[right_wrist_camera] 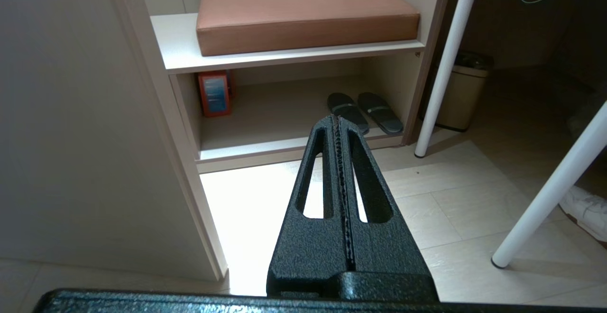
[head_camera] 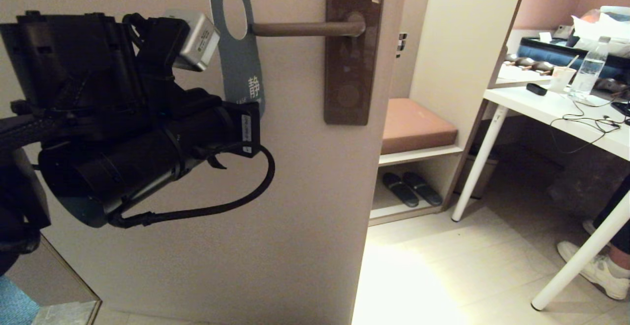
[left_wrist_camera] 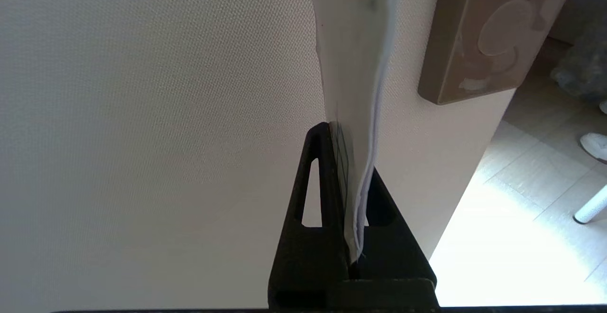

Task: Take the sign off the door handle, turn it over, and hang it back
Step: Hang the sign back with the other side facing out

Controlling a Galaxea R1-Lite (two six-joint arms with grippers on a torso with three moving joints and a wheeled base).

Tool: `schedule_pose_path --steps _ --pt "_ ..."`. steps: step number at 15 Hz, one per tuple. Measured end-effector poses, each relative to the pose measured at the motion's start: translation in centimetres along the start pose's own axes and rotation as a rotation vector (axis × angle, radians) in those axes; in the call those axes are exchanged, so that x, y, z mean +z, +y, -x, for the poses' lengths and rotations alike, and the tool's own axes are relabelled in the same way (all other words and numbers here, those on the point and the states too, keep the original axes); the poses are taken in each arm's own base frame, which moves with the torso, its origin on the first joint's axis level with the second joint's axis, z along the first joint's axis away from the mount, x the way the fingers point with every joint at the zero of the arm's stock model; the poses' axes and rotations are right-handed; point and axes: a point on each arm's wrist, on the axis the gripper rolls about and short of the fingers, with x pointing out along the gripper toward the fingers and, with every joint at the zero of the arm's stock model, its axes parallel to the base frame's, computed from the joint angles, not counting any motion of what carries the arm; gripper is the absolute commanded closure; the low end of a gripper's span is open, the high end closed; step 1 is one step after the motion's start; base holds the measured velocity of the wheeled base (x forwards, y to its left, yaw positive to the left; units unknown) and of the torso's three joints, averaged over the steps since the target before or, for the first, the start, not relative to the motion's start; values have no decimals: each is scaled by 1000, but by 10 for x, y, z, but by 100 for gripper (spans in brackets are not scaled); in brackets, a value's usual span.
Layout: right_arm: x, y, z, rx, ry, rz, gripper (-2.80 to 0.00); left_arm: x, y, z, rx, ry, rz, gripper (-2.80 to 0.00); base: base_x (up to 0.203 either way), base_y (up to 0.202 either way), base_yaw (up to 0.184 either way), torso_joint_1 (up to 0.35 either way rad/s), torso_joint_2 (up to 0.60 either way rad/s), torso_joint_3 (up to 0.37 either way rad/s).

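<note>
The left gripper (left_wrist_camera: 351, 194) jaws are clamped on the lower end of the sign (head_camera: 239, 64), whose hole is just off the door handle (head_camera: 305, 29) tip; pulling askew could snag or bend it. The right gripper (right_wrist_camera: 337, 128), parked low, has closed, empty jaws

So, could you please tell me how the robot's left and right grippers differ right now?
The left gripper is raised at the door, clamping the bottom of the slate-blue card sign; the right gripper hangs low over the floor, holding nothing. Both are black, with their fingers closed.
</note>
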Motion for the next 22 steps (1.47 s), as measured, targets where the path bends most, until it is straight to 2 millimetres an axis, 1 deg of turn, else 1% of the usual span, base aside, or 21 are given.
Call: schedule_pose_path --steps 5,14,18,22 --pt "0 0 0 0 0 0 0 -3 -4 -8 -7 13 -6 0 0 0 0 0 0 0" --pt "0 0 0 -1 0 0 0 -3 -15 -8 -41 13 -6 0 0 0 0 0 0 0" --pt "0 0 0 -1 0 0 0 -3 -15 -8 -43 13 1 0 0 0 0 0 0 0" --pt "0 0 0 0 0 0 0 -6 -10 -11 -28 25 1 0 0 0 0 0 0 0"
